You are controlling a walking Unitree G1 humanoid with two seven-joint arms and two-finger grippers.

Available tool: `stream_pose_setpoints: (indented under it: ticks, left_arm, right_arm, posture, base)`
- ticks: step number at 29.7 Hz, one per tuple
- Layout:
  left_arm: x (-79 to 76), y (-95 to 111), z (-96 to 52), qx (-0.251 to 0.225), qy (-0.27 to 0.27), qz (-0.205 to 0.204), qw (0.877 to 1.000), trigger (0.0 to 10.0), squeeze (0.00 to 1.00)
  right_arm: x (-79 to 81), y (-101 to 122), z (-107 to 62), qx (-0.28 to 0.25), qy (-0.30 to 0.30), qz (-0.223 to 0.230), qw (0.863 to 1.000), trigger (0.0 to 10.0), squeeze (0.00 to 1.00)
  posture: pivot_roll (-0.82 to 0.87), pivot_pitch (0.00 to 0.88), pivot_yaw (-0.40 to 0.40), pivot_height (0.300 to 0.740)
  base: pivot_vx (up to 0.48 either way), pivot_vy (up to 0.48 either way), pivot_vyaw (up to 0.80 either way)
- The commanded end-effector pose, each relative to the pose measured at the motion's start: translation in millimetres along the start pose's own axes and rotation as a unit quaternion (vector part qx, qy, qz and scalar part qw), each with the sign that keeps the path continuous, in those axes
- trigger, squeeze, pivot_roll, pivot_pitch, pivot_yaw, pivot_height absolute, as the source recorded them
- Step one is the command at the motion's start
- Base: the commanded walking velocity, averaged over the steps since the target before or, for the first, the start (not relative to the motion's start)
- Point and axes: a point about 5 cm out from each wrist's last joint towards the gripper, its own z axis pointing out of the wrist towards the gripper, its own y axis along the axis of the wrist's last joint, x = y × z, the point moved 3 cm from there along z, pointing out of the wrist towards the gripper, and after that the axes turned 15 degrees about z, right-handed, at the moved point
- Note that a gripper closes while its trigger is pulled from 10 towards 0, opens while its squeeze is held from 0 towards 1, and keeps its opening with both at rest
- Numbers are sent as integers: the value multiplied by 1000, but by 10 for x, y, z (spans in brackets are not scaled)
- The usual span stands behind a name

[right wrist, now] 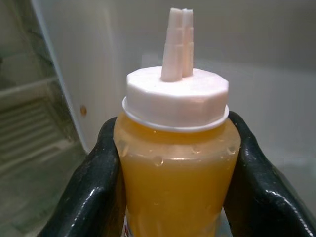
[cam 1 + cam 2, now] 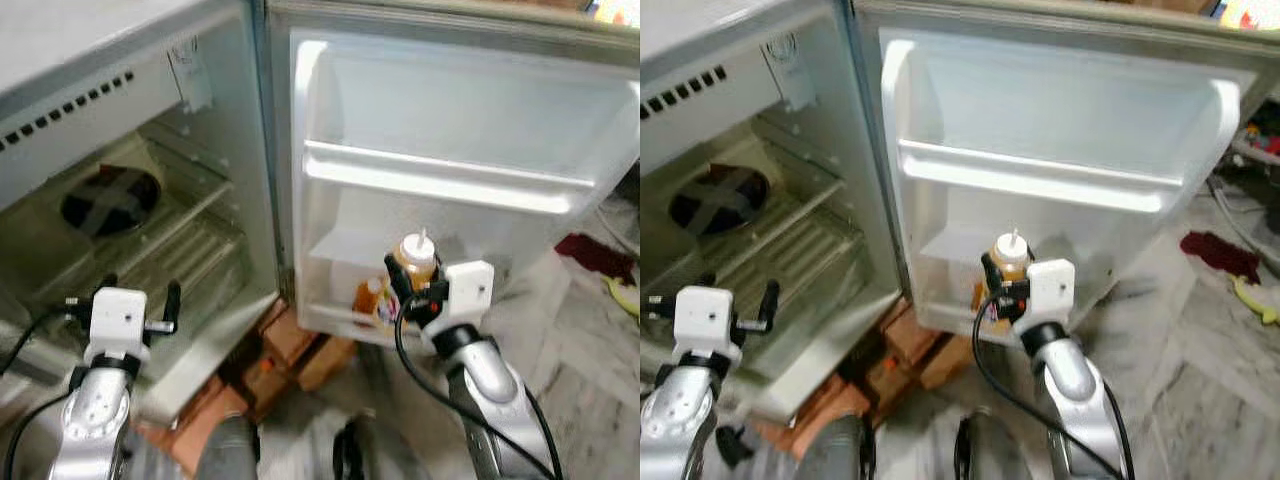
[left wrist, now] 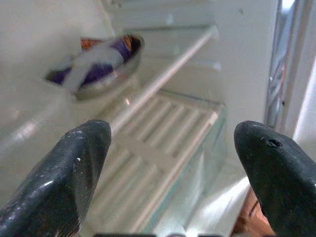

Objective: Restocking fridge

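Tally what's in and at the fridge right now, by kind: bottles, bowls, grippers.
Bottles: 2, one squeeze bottle in the right gripper, one orange bottle on the door shelf.
Bowls: 1, bowl on the fridge shelf.
Grippers: 2, including the left gripper, open.
Total: 5.
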Motion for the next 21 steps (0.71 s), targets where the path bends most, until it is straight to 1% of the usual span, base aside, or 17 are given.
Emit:
stream_pose_setpoints:
  ticks: [1, 6, 13, 16, 21]
  left_arm:
    - [-53, 8, -1, 2, -10, 1, 1000, 10000, 0]
    - [-72, 20, 10, 0, -12, -3, 1000, 10000, 0]
    - [-50, 32, 32, 1, -7, -2, 1000, 10000, 0]
    - [-40, 34, 46, 2, -5, 0, 1000, 10000, 0]
    - [-32, 29, 68, 3, -4, 2, 1000, 10000, 0]
  right_arm:
    - [-4, 0, 1, 4, 4, -1, 1000, 10000, 0]
    - [-3, 3, 10, 4, 6, -4, 1000, 10000, 0]
    - [11, 7, 40, 5, 10, -5, 1000, 10000, 0]
    - [45, 6, 64, 9, 26, -18, 999, 10000, 0]
    - [71, 27, 89, 4, 33, -19, 999, 10000, 0]
  posture:
    - [-7, 151, -52, 630]
    - [-10, 149, -53, 630]
    - [-7, 152, -50, 630]
    - [-7, 155, -51, 630]
    - [-7, 155, -51, 630]
  base:
    - [0, 0, 0]
    - [0, 0, 0]
    - [0, 0, 0]
    - [0, 0, 0]
    - [0, 0, 788]
